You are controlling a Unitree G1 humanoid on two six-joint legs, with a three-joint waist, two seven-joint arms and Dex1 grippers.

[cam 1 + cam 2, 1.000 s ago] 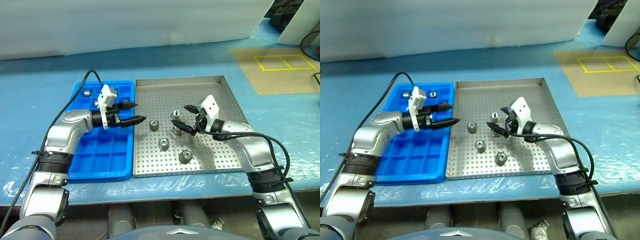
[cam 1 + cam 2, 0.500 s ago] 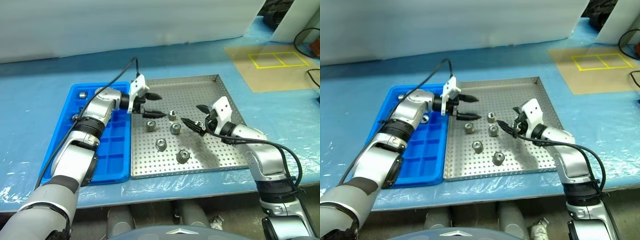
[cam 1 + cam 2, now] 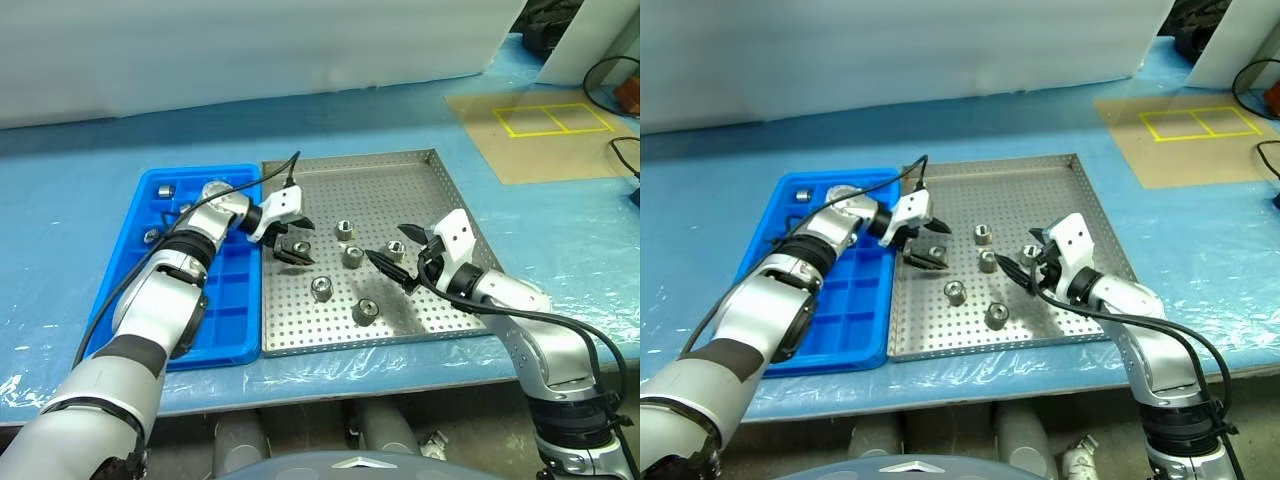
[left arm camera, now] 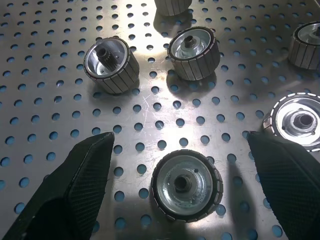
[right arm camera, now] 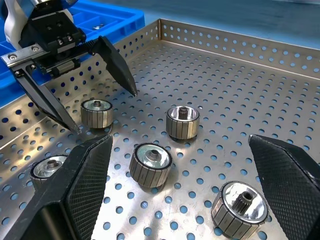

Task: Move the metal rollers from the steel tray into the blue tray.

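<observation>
Blue sheeting covered the surface point(image 3: 80, 180). Blue tray point(image 3: 230, 310) lay at 9 o'clock of the steel tray point(image 3: 400, 180). Left claw point(image 3: 292, 242), spread, straddled one of six metal rollers point(image 3: 300, 246); recommended centring and lowering before closing. Right claw point(image 3: 392, 255) stood spread at 3 o'clock, clear.

Yellow-marked brown mat point(image 3: 545, 135) on blue table cover point(image 3: 80, 200)
</observation>
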